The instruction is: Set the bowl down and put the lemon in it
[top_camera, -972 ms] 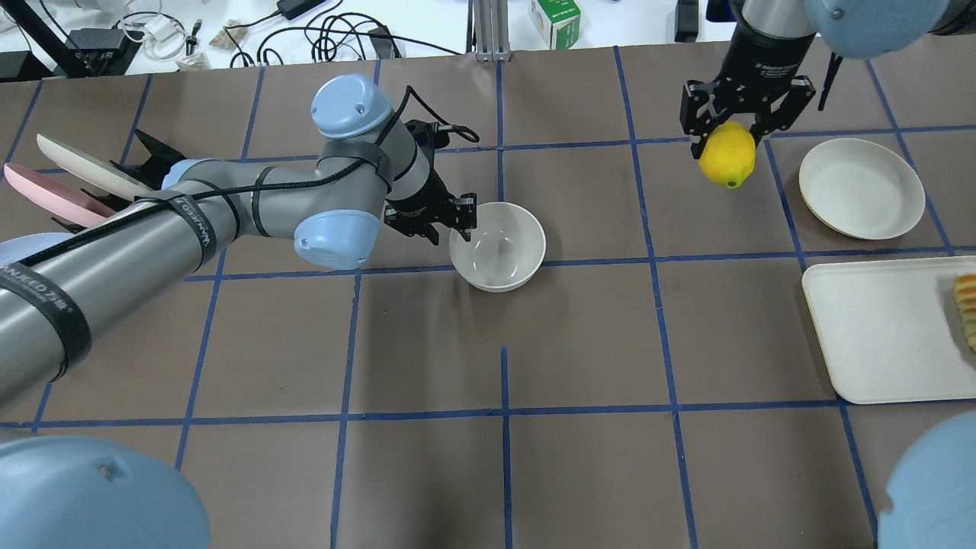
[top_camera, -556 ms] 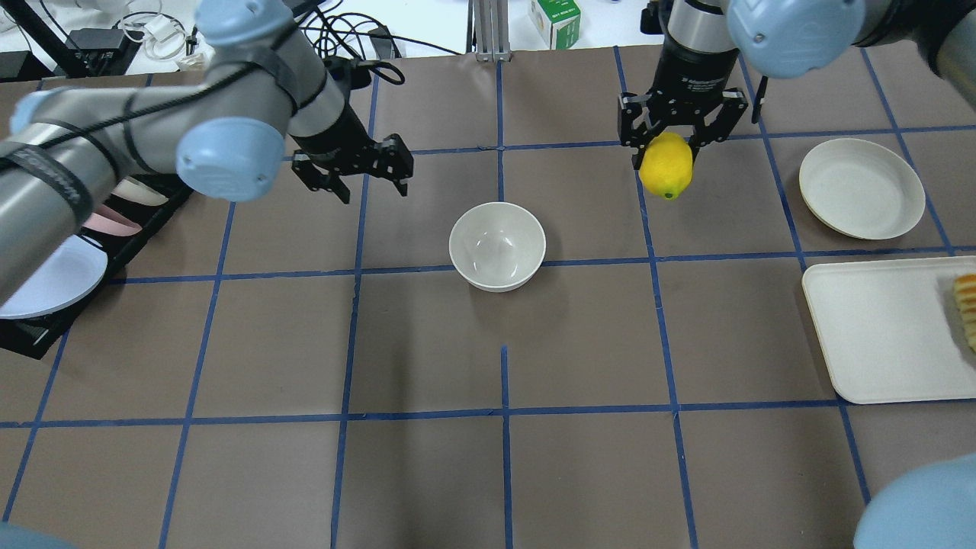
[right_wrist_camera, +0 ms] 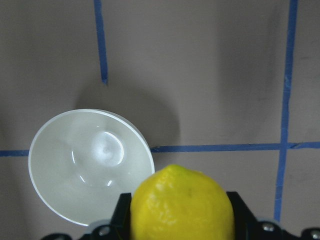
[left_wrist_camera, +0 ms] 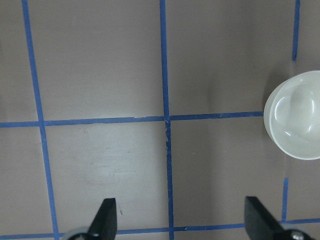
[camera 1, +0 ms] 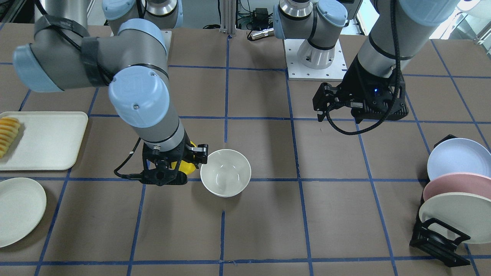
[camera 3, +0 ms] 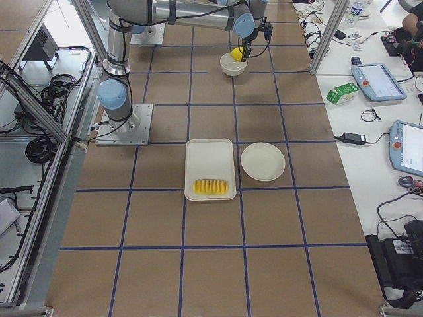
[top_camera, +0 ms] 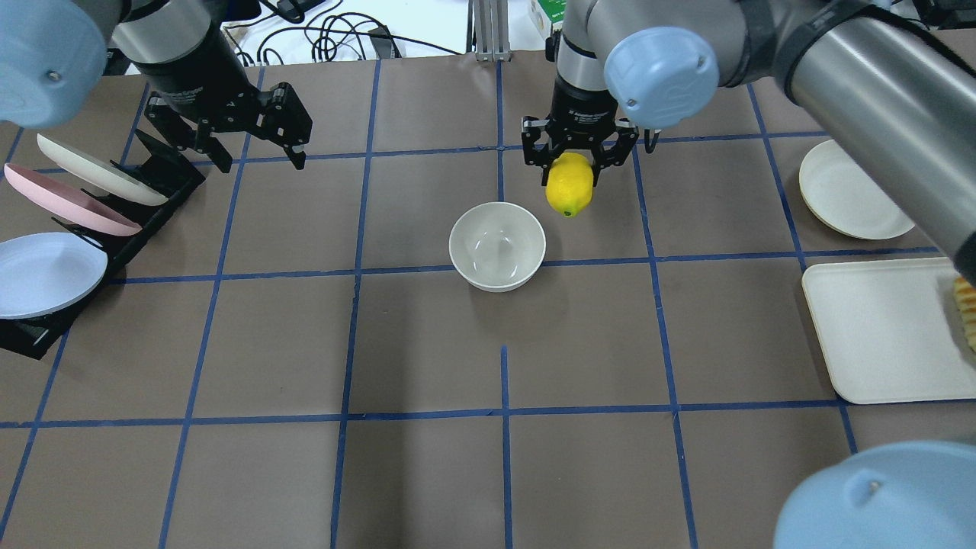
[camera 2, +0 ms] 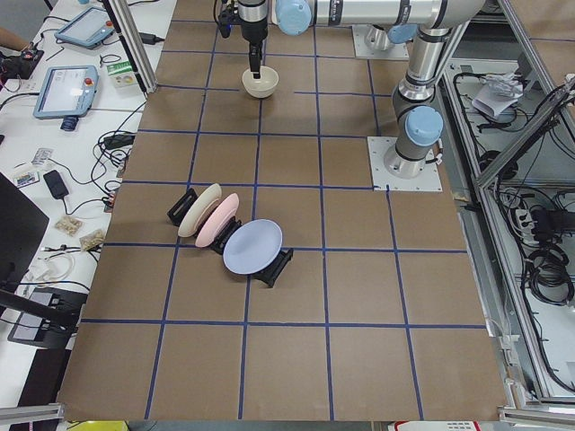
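Note:
The off-white bowl (top_camera: 497,245) stands upright and empty on the brown table near the middle; it also shows in the front view (camera 1: 225,172). My right gripper (top_camera: 572,174) is shut on the yellow lemon (top_camera: 569,183) and holds it above the table, just beside the bowl's far right rim. In the right wrist view the lemon (right_wrist_camera: 182,202) hangs next to the bowl (right_wrist_camera: 90,167). My left gripper (top_camera: 261,156) is open and empty, well to the left of the bowl, near the plate rack. The left wrist view shows the bowl (left_wrist_camera: 295,122) at its right edge.
A black rack (top_camera: 152,179) with cream, pink and blue plates stands at the left. A flat cream plate (top_camera: 854,191) lies at the right. A white tray (top_camera: 884,328) holding a ridged golden-brown bread lies in front of that plate.
My right gripper has carried the lemon leftward to the bowl's rim. My left gripper has left the bowl's rim and drawn back to the far left.

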Available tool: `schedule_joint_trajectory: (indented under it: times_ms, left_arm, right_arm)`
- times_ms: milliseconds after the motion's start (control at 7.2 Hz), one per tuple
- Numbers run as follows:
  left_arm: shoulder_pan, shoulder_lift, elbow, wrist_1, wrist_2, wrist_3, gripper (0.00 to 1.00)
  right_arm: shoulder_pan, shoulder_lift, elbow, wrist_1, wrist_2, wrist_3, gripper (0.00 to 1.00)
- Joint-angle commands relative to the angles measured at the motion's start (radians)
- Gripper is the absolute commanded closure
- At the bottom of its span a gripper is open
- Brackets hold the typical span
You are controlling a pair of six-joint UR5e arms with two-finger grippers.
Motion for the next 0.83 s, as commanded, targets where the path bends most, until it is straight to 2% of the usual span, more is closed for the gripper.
schedule_joint_trajectory:
  times_ms: [0, 278, 694]
  left_arm:
    - [-0.004, 0.016, -0.004, -0.009, 0.001, -0.010, 0.11]
    - [-0.006, 0.020, -0.012, -0.009, 0.000, -0.010, 0.11]
    - [-0.006, 0.014, -0.012, -0.009, 0.001, -0.011, 0.10]
  right_arm:
    - [0.072, 0.067, 0.002, -0.069, 0.004, 0.075, 1.00]
    - [0.135, 0.145, 0.001, -0.181, 0.021, 0.162, 1.00]
    - [0.137, 0.163, 0.057, -0.198, 0.021, 0.153, 1.00]
